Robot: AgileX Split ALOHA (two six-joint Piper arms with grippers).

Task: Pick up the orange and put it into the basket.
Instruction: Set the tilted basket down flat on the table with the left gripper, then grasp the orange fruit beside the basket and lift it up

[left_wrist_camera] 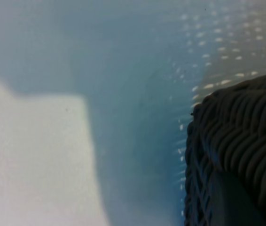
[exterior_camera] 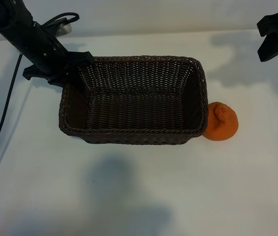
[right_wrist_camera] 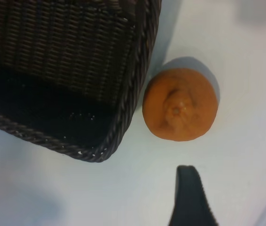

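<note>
beside the basket [exterior_camera: 129, 135], touching its wall, your orange [exterior_camera: 221, 122] sits unpicked. right gripper [exterior_camera: 276, 37] hovers apart, empty; left gripper [exterior_camera: 63, 73] clamps the rim. everything remains.

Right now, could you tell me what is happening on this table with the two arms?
The orange sits on the white table, touching the outside of the basket at its right end; nothing lies in the basket. The right gripper hangs open above the table's far right corner, holding nothing, with the orange in its wrist view. The left gripper is at the basket's far left corner, seemingly gripping the rim. The pick has not yet begun.
</note>
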